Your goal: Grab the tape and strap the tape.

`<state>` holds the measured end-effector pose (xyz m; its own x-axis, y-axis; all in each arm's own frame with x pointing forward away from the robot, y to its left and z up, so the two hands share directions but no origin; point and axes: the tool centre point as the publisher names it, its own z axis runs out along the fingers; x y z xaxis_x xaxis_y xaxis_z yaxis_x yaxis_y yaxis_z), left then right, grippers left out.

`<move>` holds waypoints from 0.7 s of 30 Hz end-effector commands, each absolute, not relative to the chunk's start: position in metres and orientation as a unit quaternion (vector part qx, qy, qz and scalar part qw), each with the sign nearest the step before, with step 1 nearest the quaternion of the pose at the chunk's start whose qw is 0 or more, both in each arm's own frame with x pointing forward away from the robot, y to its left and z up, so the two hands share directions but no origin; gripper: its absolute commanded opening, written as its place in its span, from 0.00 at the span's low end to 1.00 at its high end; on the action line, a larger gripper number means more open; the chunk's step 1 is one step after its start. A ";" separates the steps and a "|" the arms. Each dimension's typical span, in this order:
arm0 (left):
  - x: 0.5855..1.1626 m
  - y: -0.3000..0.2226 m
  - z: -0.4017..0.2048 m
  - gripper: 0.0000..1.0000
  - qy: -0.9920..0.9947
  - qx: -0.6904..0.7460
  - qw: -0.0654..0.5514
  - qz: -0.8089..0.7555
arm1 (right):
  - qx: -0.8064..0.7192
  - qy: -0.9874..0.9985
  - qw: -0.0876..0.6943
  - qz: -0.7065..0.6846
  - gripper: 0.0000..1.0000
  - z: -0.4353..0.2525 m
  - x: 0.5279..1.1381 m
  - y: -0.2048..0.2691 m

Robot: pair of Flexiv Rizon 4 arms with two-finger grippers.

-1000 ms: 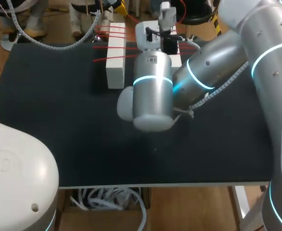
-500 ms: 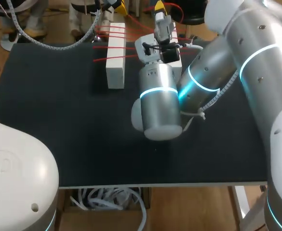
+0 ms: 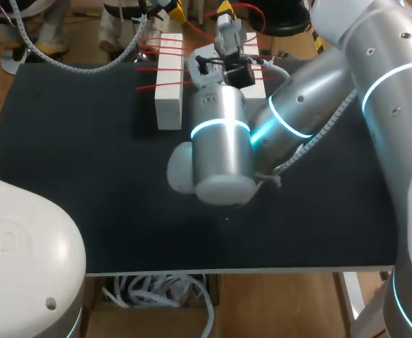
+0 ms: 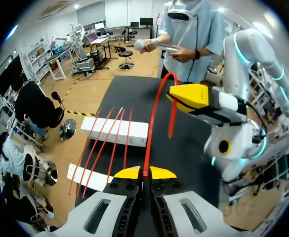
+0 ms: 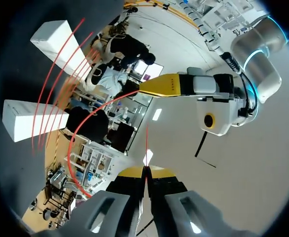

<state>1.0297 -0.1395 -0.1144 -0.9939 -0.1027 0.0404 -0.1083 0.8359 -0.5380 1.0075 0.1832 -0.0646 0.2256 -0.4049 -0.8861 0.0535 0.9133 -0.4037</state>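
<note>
No legible text, labels, numbers or signs readable in any view

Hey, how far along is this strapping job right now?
Done: several red straps lie across the two white blocks. In hand: a loose strap arcs in the air, its ends pinched by the left gripper and the right gripper. Left: probably laying it across the blocks.

Even overhead light is falling on the matte black tabletop. Soft highlights are gleaming along the brushed silver right arm, its cyan ring glowing; the white rectangular block is casting a faint shadow.
</note>
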 end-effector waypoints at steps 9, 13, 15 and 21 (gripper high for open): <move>1.030 -0.140 -0.114 0.00 -0.959 0.055 0.006 0.279 | -0.143 0.677 0.695 -0.195 0.00 -0.067 1.020 0.198; 1.030 -0.140 -0.114 0.00 -0.959 0.055 0.006 0.279 | -0.146 0.682 0.689 -0.199 0.00 -0.069 1.026 0.198; 1.030 -0.140 -0.114 0.00 -0.959 0.055 0.006 0.279 | -0.152 0.685 0.686 -0.191 0.00 -0.067 1.027 0.200; 1.030 -0.140 -0.114 0.00 -0.959 0.055 0.006 0.279 | -0.178 0.687 0.683 -0.175 0.00 -0.063 1.026 0.200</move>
<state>1.0298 -0.1394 -0.1144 -0.9939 -0.1028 0.0404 -0.1083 0.8360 -0.5380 1.0280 0.2072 -0.0718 0.0223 -0.4832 -0.8752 0.0313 0.8754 -0.4824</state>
